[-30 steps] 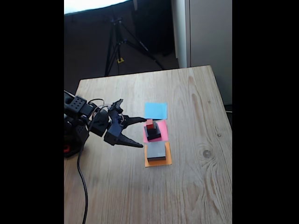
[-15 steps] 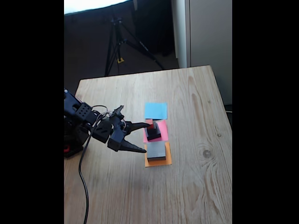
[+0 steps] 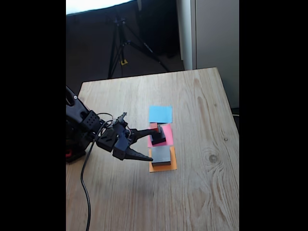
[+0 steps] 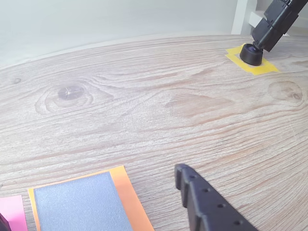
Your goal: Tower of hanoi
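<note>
Fixed view. Wooden table [image 3: 192,192] with wide bare room to the right of the paper squares and toward the near edge; far edge well behind the blue square; left edge taken up by the arm's base [image 3: 74,139] and a black cable [image 3: 85,192] trailing down toward the near edge. Three paper squares in a column: blue square [image 3: 160,114] farthest, bare; pink square [image 3: 166,134] in the middle; orange square [image 3: 163,166] nearest. Four blocks counted: grey slab [image 3: 161,155] alone on the orange square; black slab [image 3: 159,139] on the pink square, with small black cube [image 3: 160,131] on it and red cube [image 3: 154,126] at the top, only partly seen behind a fingertip. Gripper [image 3: 150,144] reaching in from the left, released, jaws spread wide: upper tip at the pink-square stack, lower tip just beside the grey slab's left edge. Touching or apart: cannot tell. Beyond the table, a tripod [image 3: 122,43] on a dark floor.

Wrist view. Grey slab [image 4: 79,202] at lower left on the orange square [image 4: 127,192], a sliver of pink square [image 4: 12,211] beside it. One black finger [image 4: 207,202] rising from the bottom edge, apart from the slab, bare wood between. Open wood grain ahead. At upper right, a black foot [image 4: 251,53] on yellow tape [image 4: 264,67].
</note>
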`<state>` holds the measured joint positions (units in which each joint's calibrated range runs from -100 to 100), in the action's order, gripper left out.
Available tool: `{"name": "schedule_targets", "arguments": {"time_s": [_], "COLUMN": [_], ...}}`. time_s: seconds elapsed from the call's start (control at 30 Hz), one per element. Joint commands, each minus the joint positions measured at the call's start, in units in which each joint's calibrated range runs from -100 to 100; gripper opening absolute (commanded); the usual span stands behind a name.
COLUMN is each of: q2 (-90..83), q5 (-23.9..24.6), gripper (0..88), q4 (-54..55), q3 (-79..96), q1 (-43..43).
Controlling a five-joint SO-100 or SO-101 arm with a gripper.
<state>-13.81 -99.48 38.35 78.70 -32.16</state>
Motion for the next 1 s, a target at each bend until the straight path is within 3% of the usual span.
{"name": "schedule_targets", "arguments": {"time_s": [0.0,0.23,0.97], "q2": [3.6,10.7,29.6], "q5": [-0.5,-0.5,-0.5], "gripper": [49.6,56.8,59.4], "q4": [7.3,14.8,33.0], "q3": [-1.1,-2.4,-8.5], "q1": [0.1,-0.8,-2.1]}}
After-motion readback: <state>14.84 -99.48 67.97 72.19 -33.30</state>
